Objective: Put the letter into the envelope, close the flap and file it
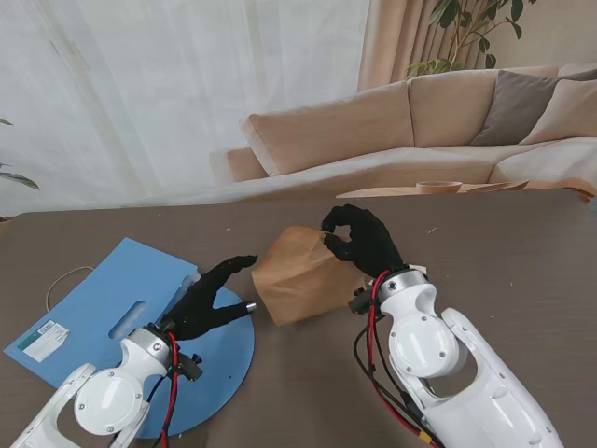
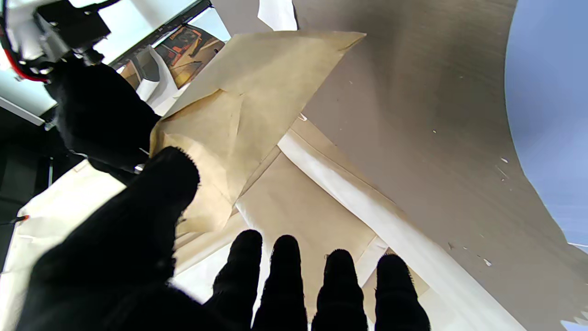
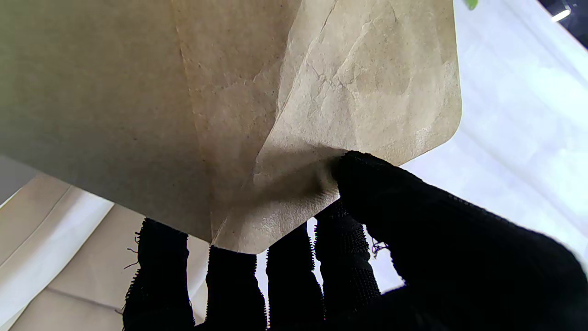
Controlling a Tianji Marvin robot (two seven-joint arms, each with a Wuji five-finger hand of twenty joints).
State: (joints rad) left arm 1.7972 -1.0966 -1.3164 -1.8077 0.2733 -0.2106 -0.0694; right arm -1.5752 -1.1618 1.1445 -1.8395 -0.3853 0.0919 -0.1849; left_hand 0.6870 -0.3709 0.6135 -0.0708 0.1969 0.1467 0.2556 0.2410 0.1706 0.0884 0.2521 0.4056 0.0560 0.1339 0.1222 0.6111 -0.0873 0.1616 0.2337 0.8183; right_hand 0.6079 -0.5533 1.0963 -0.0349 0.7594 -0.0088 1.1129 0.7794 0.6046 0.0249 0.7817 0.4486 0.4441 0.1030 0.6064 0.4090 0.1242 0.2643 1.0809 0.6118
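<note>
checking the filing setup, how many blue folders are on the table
1. The blue folder lies flat on the table's left side, under the left hand. The right hand pinches the envelope beside it. Nothing suggests another.

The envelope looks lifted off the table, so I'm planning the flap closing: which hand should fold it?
Probably the left hand: it is open beside the envelope, while the right hand pinches its corner.

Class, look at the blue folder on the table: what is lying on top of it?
A white label sits on the blue folder. The left hand is over its right part, so the folder beneath it is hidden.
</note>
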